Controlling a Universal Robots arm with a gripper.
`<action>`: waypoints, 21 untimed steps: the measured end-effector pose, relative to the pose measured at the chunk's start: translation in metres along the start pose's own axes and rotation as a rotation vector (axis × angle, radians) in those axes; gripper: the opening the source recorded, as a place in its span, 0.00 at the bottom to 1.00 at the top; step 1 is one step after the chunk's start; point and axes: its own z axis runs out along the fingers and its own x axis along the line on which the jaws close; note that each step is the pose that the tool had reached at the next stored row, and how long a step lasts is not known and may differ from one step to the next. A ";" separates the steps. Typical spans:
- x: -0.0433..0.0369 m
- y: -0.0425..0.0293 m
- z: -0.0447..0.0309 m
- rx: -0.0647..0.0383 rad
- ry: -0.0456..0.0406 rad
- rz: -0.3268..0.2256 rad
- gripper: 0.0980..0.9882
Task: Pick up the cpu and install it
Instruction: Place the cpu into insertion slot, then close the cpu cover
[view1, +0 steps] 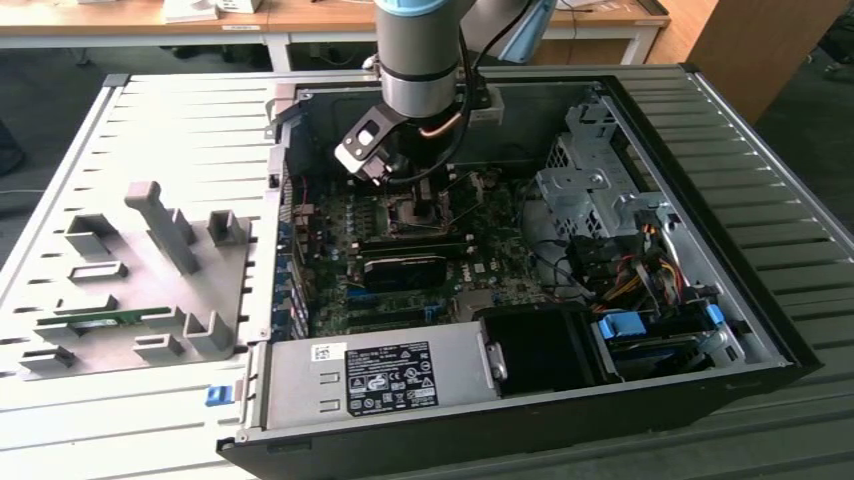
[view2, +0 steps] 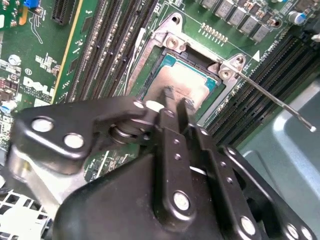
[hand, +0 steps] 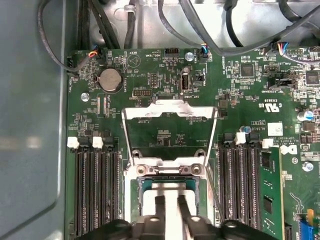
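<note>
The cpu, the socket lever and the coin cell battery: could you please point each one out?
cpu (view2: 186, 84): second wrist view, on its silver-grey metal top.
socket lever (view2: 275, 100): second wrist view, midway along the thin rod.
coin cell battery (hand: 110, 80): first wrist view, centre of its round face.

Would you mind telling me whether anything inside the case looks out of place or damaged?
Nothing looks damaged. The cpu lies in its socket under the gripper, seemingly level. The socket's frame stands flipped open and its lever juts free, which fits an install underway.
</note>
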 end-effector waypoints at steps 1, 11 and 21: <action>0.0001 0.0001 -0.0015 0.001 0.0000 0.000 0.10; 0.0003 0.0007 -0.0106 0.008 -0.0001 0.000 0.03; 0.0005 0.0012 -0.0208 0.011 -0.0002 0.000 0.03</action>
